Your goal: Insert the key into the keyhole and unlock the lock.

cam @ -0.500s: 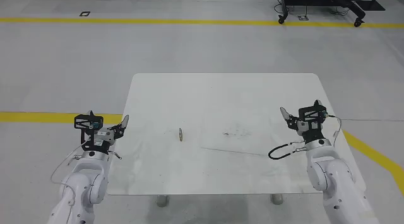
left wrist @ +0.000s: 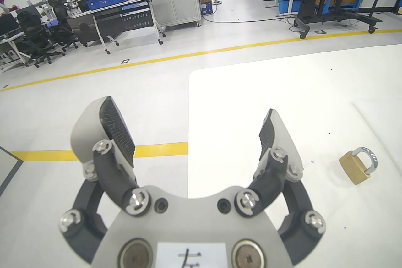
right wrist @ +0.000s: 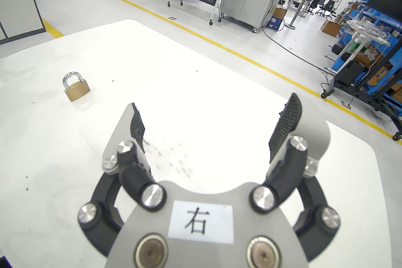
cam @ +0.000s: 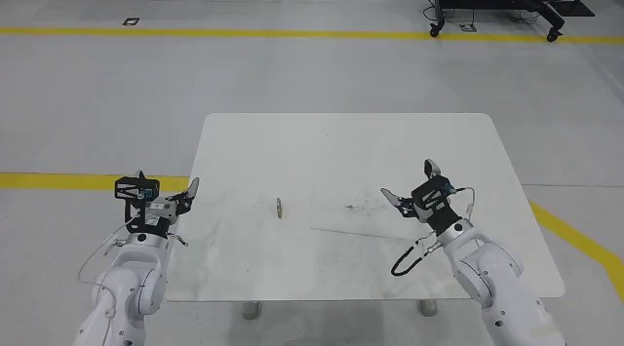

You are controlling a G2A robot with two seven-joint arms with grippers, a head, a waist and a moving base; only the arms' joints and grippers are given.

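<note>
A small brass padlock (cam: 279,208) with a silver shackle lies on the white table (cam: 292,151), left of its middle. The padlock (left wrist: 358,166) lies well off to one side of my left gripper (left wrist: 194,128), which is open and empty at the table's left edge. The left gripper (cam: 168,193) hovers just off that edge. My right gripper (cam: 410,184) is open and empty above the table's right half. From its wrist, the padlock (right wrist: 76,86) sits far beyond the right gripper (right wrist: 216,118). I can make out no key.
Faint grey scuff marks (cam: 363,206) lie on the table between padlock and right gripper. A thin dark line (cam: 356,234) crosses the table's front half. A black cable (cam: 409,256) loops off the right arm over the table.
The right gripper has moved left, from near the table's right edge in over the table toward the middle. The left arm and the padlock have stayed put.
</note>
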